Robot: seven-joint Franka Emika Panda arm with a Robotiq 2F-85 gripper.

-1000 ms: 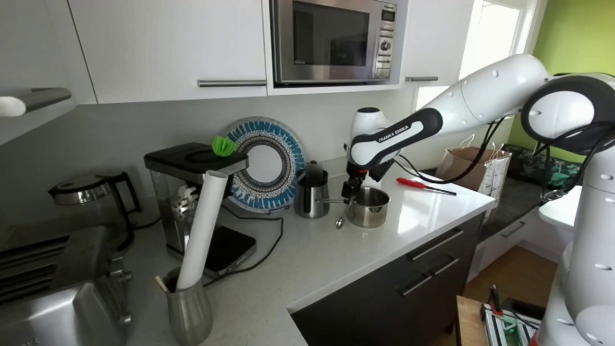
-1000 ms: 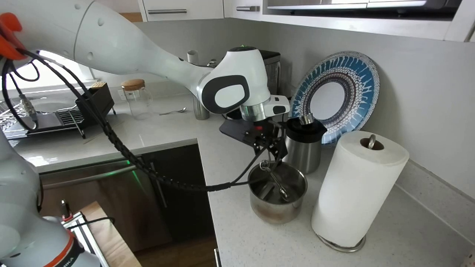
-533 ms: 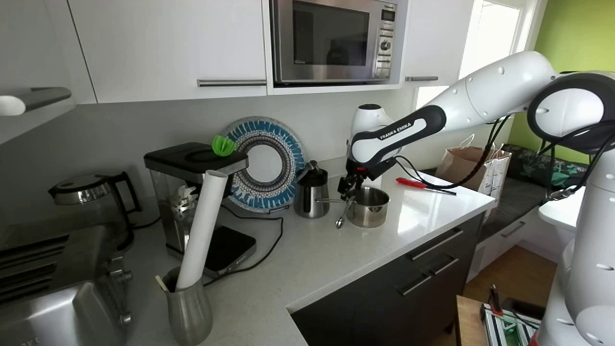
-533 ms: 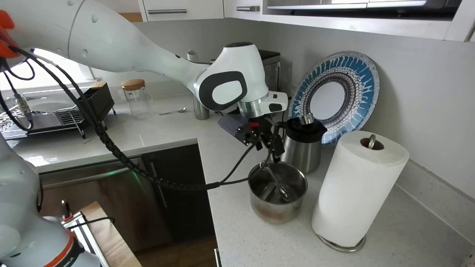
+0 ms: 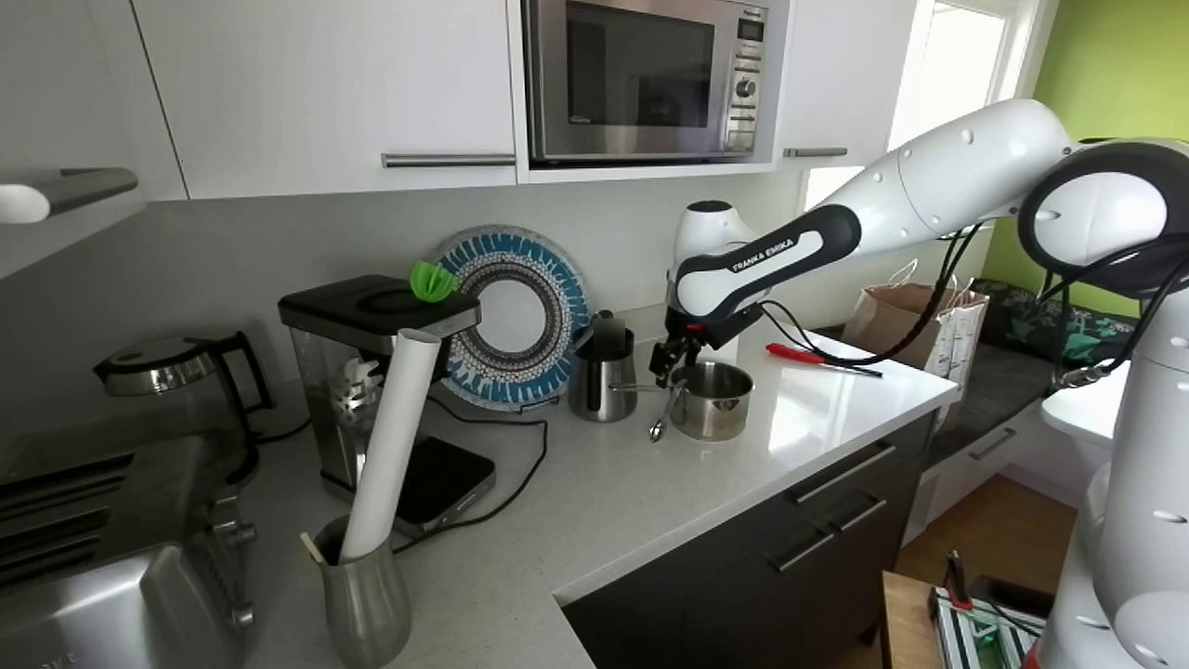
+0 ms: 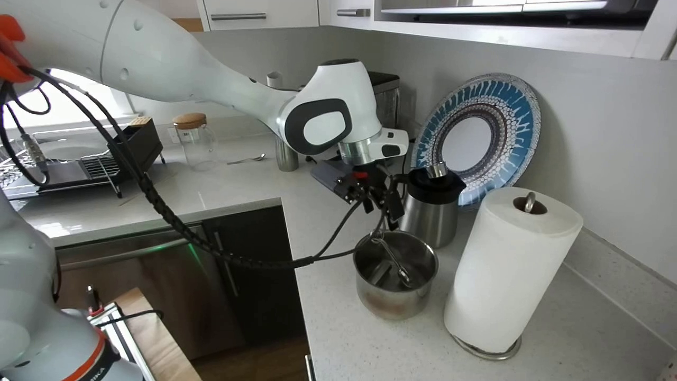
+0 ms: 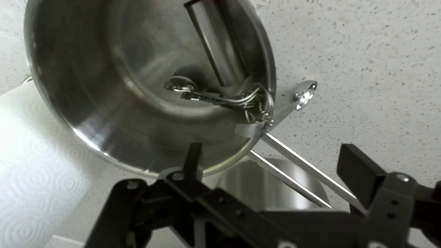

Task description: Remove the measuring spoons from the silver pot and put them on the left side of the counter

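The measuring spoons (image 7: 234,102) are found hooked over the rim of the silver pot (image 6: 394,306) on the worktop (image 5: 613,492), part inside, one outside. The end effector (image 7: 274,160) is positioned near it, jaws set well apart. A white roll (image 5: 390,446) and thin stick (image 5: 313,548) are contained in a steel jug (image 5: 372,609).

Splayed measuring spoons (image 7: 225,101), partly inside silver pot (image 6: 392,303)
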